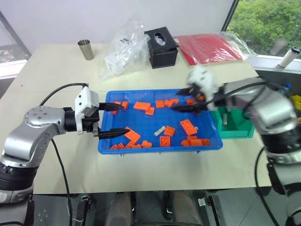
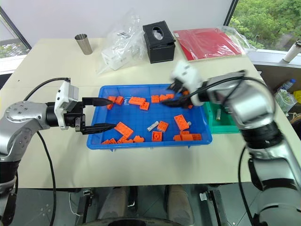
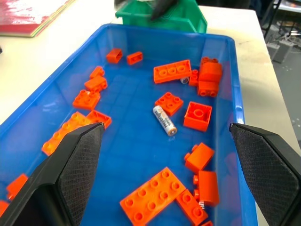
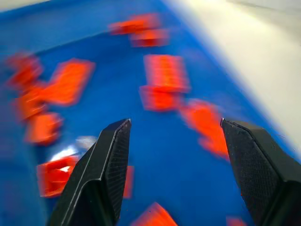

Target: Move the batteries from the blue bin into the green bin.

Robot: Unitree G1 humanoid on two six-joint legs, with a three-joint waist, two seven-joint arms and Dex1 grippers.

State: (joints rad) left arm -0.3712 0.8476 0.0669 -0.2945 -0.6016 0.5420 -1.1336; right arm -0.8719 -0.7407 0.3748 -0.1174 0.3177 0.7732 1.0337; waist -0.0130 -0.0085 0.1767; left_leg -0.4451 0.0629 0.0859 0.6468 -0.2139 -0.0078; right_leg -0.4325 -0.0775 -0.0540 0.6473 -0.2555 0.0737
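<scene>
Left gripper (image 1: 114, 120) sits level, pointing right, fingers spread wide with nothing in them. Right gripper (image 1: 184, 99) angles down-left, blurred, fingers apart and empty too.

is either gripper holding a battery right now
No. The left gripper and the right gripper both hover over the blue bin with jaws open and empty.
</scene>
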